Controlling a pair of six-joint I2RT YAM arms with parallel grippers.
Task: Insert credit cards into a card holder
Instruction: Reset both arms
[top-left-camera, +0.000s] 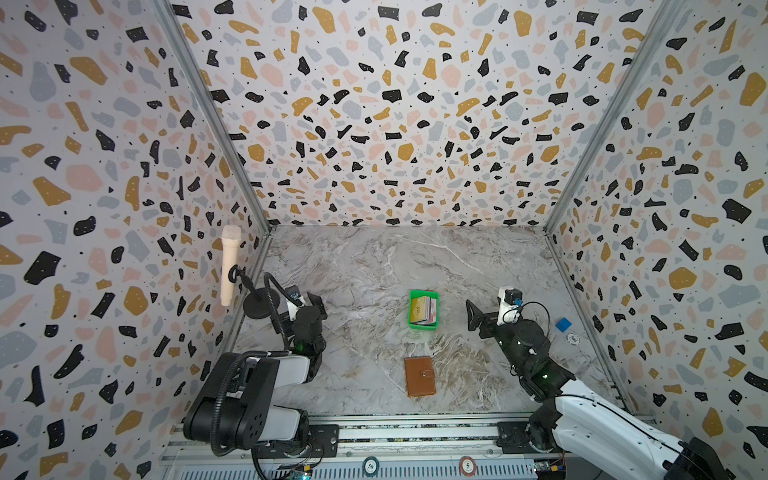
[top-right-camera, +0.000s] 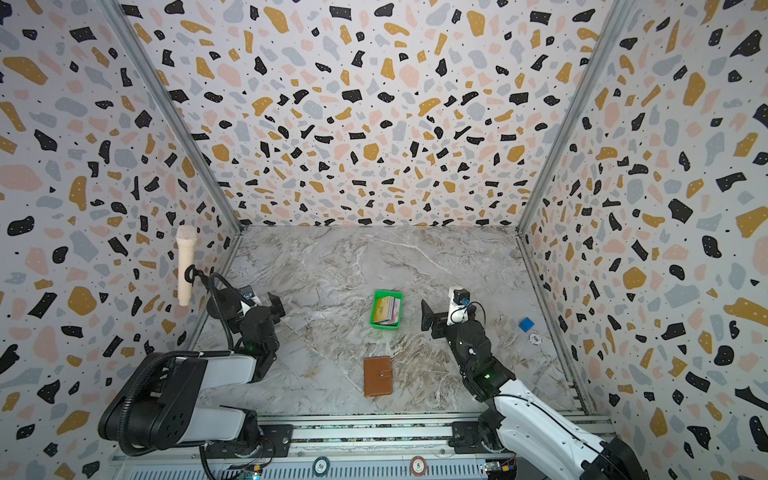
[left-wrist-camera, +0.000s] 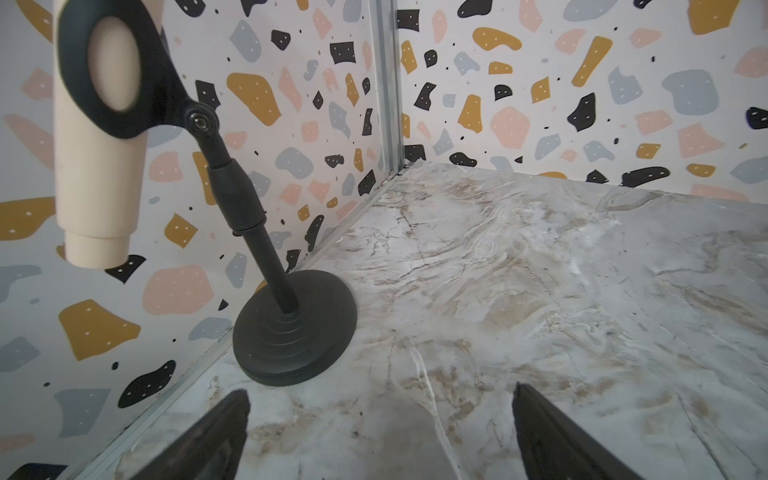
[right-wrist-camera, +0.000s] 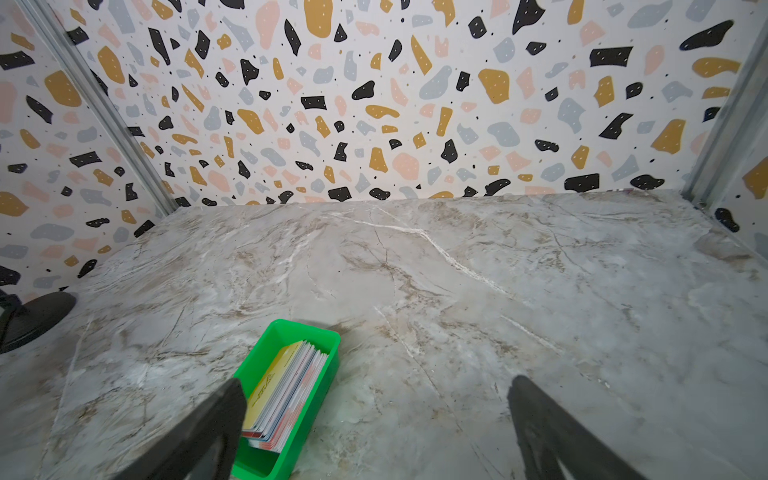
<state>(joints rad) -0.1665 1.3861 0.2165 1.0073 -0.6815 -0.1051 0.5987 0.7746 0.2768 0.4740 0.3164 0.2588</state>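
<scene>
Plenty of room out there: the grey-and-tan marble-patterned tabletop (top-left-camera: 374, 266) lies bare across its far half, boxed in on three sides by terrazzo-speckled walls (top-left-camera: 395, 124), with an aluminium rail (top-left-camera: 415, 432) along the near edge. Over by the left wall a cream microphone (top-left-camera: 230, 266) hangs in a black clip on a stand whose round black base (left-wrist-camera: 295, 328) sits tight against the wall's foot, just ahead of the left gripper (left-wrist-camera: 380, 395). That gripper's jaws are spread wide over plain marble, with nothing between them. The right gripper (right-wrist-camera: 376, 386) is spread wide too and empty. Just beside one black finger (right-wrist-camera: 216, 424), and partly hidden behind it, sits the small green plastic tray (right-wrist-camera: 303, 326). Inside, the thin glossy credit cards (right-wrist-camera: 286, 386) stand on edge, leaning and fanned, a yellow one outermost with white and red edges behind. In both top views the tray sits mid-table between the two arms, to the left of the right gripper and outside its jaws. The tan-brown leather card holder (top-left-camera: 419, 376) lies flat and closed nearer the rail, snap tab fastened, well apart from both grippers. Near the right wall sit a small blue square block (top-left-camera: 563, 324) and a round white chip (top-left-camera: 573, 339), side by side.
</scene>
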